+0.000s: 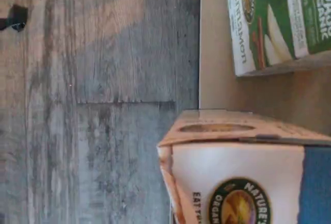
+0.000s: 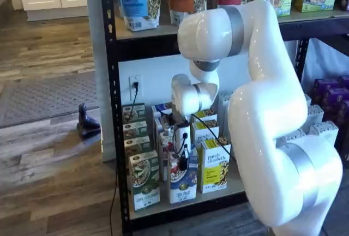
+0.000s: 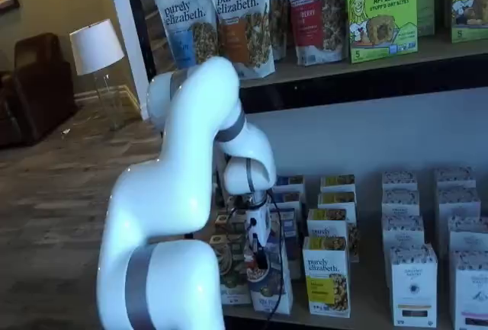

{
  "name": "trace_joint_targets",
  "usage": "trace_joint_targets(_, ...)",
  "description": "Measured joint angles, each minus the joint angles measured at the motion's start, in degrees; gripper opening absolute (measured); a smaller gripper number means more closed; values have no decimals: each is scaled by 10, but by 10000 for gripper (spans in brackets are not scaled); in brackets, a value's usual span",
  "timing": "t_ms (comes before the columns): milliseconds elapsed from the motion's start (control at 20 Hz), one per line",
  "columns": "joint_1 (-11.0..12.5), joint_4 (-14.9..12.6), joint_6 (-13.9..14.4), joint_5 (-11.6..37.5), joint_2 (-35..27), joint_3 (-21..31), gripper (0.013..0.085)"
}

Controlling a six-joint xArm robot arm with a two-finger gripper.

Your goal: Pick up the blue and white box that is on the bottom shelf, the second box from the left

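The blue and white box (image 2: 182,179) stands upright at the front of the bottom shelf (image 2: 180,206), just beside the green and white box (image 2: 144,179) at its 9 o'clock and a yellow "purely elizabeth." box (image 2: 214,165) at its 3 o'clock. The gripper (image 2: 184,157) is closed on the box's top. In the wrist view, the box (image 1: 248,177) reads "NATURE'S" and "ORGAN…".

Blue and white box (image 2: 183,184) upright on bottom shelf (image 2: 180,207)
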State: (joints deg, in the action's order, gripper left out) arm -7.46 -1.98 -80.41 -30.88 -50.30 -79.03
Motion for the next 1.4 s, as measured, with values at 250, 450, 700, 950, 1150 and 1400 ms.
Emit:
trace_joint_targets(250,-6,-5,10,14,54,66,450)
trace_joint_targets(450,-8,-11,17,26,98,116,450)
trace_joint_targets(700,-7,-19,24,33,146,166,450)
trace_joint_targets(950,-5,-21,24,14,189,198,450)
trace_joint_targets(1150,-10,-22,30,-3,223,219,450)
trace_joint_targets(1400,-27,-17,41,-14,265,250,450)
